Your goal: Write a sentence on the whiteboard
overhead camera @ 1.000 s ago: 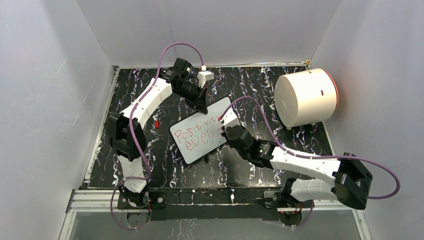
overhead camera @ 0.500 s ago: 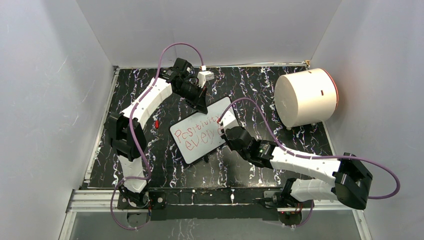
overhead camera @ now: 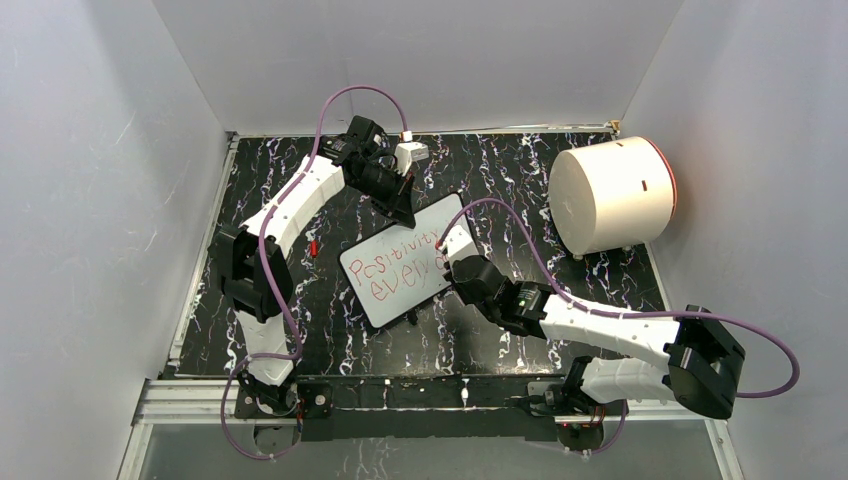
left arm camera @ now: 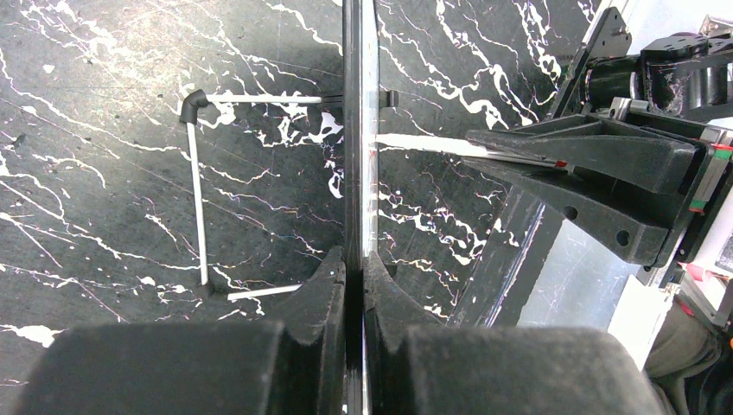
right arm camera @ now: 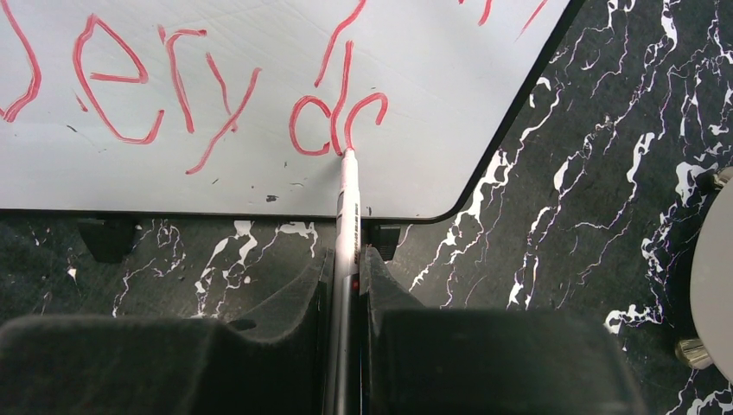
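Note:
The whiteboard (overhead camera: pixel 400 262) stands tilted mid-table, with red words "Positivity" over "every d" and part of another letter (right arm camera: pixel 337 121). My left gripper (overhead camera: pixel 403 212) is shut on the board's far top edge (left arm camera: pixel 360 173), which shows edge-on between its fingers (left arm camera: pixel 324 285). My right gripper (overhead camera: pixel 452 262) is shut on a white marker (right arm camera: pixel 347 216). The marker's tip touches the board right after the "d", at the foot of a half-drawn curved stroke. From the left wrist the marker (left arm camera: pixel 432 145) meets the board from the right.
A big white cylinder (overhead camera: pixel 612 194) with a red rim lies at the back right. A small red cap (overhead camera: pixel 313 246) lies on the black marble table left of the board. The board's wire stand (left arm camera: pixel 200 173) rests behind it. Grey walls enclose the table.
My right gripper has shifted slightly down the board as the marker added a stroke after the "d". The left arm and the board have not moved.

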